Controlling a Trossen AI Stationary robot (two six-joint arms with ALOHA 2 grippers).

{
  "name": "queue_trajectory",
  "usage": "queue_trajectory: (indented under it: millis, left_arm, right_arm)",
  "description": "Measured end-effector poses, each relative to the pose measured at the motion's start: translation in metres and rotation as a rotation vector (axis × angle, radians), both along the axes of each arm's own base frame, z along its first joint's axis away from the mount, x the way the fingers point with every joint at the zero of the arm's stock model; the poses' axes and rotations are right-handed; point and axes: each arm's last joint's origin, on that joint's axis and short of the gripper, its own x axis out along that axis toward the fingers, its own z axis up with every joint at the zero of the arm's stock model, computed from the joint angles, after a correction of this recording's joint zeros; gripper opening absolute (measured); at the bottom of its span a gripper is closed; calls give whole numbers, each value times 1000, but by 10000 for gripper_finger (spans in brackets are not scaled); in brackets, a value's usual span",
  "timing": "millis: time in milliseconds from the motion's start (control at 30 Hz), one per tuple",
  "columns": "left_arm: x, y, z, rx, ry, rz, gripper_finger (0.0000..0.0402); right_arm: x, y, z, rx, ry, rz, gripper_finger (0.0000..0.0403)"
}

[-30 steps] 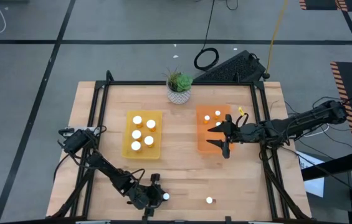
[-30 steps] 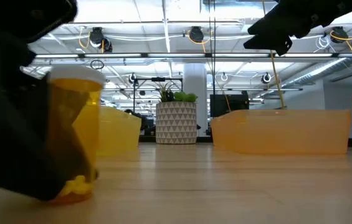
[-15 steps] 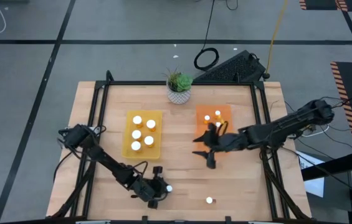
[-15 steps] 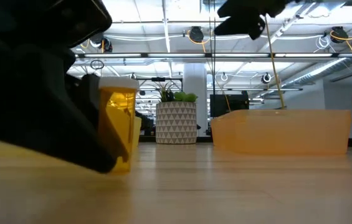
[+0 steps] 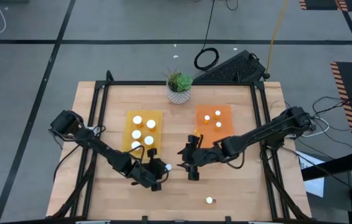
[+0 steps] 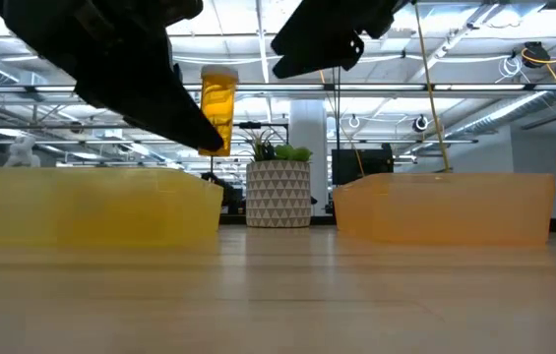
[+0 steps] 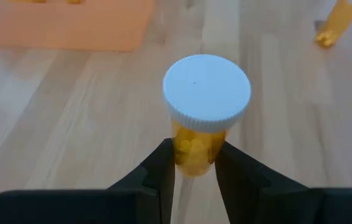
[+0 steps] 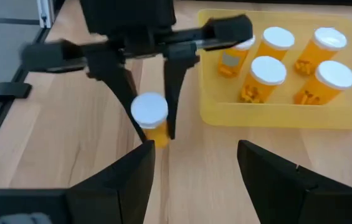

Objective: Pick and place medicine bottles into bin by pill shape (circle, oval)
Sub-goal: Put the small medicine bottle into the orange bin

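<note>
My left gripper [image 5: 158, 169] is shut on one medicine bottle [image 7: 205, 99], white cap up over an orange body; it hangs above the table [image 6: 218, 106] near the yellow tray's [image 5: 128, 118] near right corner. Several more bottles stand in that tray, three in the orange tray [image 5: 224, 132], and one bottle [image 5: 209, 200] stands alone near the front edge. My right gripper [image 5: 190, 167] hovers open mid-table, just right of the held bottle, its fingers [image 8: 123, 180] wide apart around nothing. My left gripper pinches the bottle's orange body [image 7: 194, 152] below the cap, one finger on each side. The fingers [image 7: 162, 169] slant down at it from the table's left. The bottle stays upright, cap up, lifted clear of the table.
A white potted plant [image 5: 179, 86] stands at the far edge between the two trays. A black frame rail [image 5: 260, 124] runs along the table's sides. Bare wood lies between the trays and along the front, apart from the lone bottle.
My left gripper has lifted the bottle clear of the table and carried it up and toward the far edge, next to the yellow tray; the bottle stays upright. My right gripper has left the orange tray, moving toward the table's left and near edge, close to the held bottle.
</note>
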Motion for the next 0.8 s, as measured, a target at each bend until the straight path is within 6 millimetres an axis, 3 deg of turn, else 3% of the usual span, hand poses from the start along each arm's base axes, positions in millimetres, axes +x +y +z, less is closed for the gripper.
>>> queue_trajectory:
  millis: [500, 800]
  left_arm:
    - [-1, 1, -3, 2, -10, 75, 102]
    - [0, 1, -2, -16, -26, 82, 102]
  right_arm:
    - [29, 6, -17, 98, -106, 96, 242]
    - [34, 4, -23, 82, -115, 99, 230]
